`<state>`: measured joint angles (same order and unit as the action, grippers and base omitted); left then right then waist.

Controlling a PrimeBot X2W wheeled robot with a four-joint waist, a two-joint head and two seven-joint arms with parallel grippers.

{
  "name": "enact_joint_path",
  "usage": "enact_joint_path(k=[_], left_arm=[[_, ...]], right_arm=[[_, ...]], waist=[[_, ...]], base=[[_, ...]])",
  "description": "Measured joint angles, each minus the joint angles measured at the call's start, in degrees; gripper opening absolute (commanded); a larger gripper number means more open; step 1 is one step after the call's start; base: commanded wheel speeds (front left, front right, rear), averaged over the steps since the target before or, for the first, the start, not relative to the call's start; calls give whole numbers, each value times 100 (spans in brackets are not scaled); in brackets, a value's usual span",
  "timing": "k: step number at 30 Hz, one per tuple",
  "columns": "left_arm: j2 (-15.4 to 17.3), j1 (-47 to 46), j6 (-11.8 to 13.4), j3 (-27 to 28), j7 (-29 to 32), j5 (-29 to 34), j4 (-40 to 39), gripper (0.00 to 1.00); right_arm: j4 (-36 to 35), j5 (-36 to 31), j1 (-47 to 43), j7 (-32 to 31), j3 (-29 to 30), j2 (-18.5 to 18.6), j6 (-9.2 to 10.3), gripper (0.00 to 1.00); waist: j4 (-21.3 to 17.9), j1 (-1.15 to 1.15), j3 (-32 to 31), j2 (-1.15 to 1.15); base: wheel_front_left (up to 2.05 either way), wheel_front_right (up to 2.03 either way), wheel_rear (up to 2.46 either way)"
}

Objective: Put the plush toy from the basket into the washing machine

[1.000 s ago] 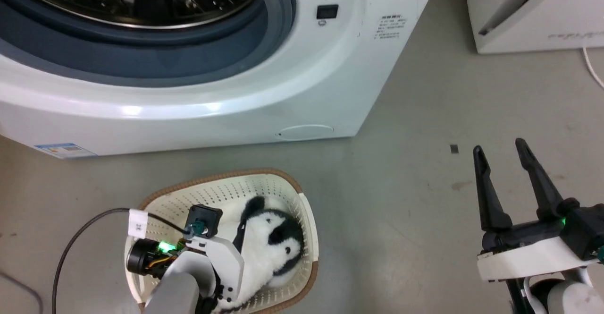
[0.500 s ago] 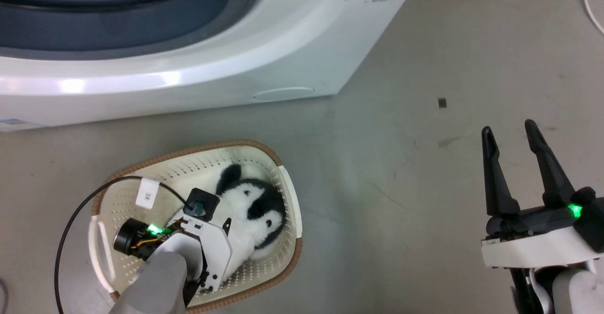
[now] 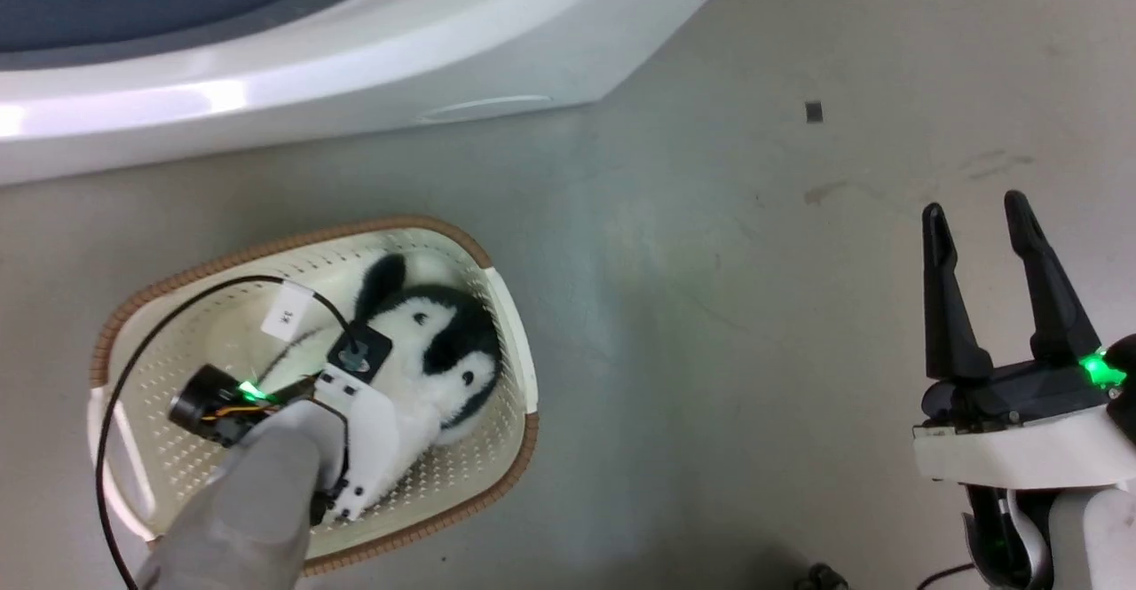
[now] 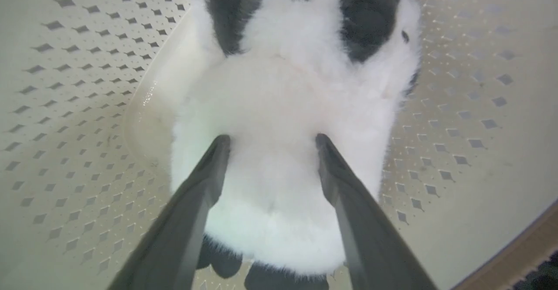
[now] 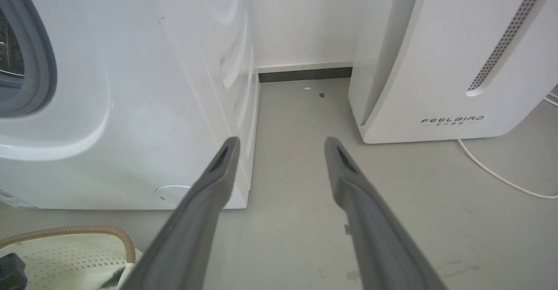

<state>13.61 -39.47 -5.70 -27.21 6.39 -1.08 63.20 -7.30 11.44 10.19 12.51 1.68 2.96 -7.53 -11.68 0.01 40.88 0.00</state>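
Both left hand (image 4: 269,138) fingers (image 4: 205,185) straddle the plush toy (image 4: 287,76).

Both tools spread, arms well apart
Below a pale forearm (image 3: 248,501), the left tool (image 4: 270,138) points downward, fingers parted; the right tool (image 3: 974,207) hovers, fingers likewise parted.

Your floor (image 3: 710,350): grey, scuffed. On it you have the basket (image 3: 513,342) near the washing machine (image 3: 355,58), a white appliance (image 5: 436,63) further right, cable (image 5: 492,174) beside it
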Motion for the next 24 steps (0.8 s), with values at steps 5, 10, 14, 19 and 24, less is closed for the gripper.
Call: enact_joint_path(k=[5,10,14,19,24], left_arm=[[111,-264,3,-225,103,56,276,100],[180,-534,3,-425,123,91,547,100],[230,-725,4,-572,121,90,757,100],[276,-881,-55,-603,121,-94,944,0],[264,-845,-102,-637,19,-205,980,0]], right_arm=[[-77,82,86,71,-13,0,0,100],[-125,138,156,126,-14,0,0,100],[-159,199,224,174,-21,0,0,100],[-168,276,301,222,-33,-1,0,100],[-154,297,333,223,-24,0,0,100]], waist=[[-97,0,284,0],[-190,0,560,0],[-266,0,772,0],[-347,0,928,0],[-316,0,812,0]], base=[[0,0,0],[0,0,0],[0,0,0],[0,0,0],[0,0,0]])
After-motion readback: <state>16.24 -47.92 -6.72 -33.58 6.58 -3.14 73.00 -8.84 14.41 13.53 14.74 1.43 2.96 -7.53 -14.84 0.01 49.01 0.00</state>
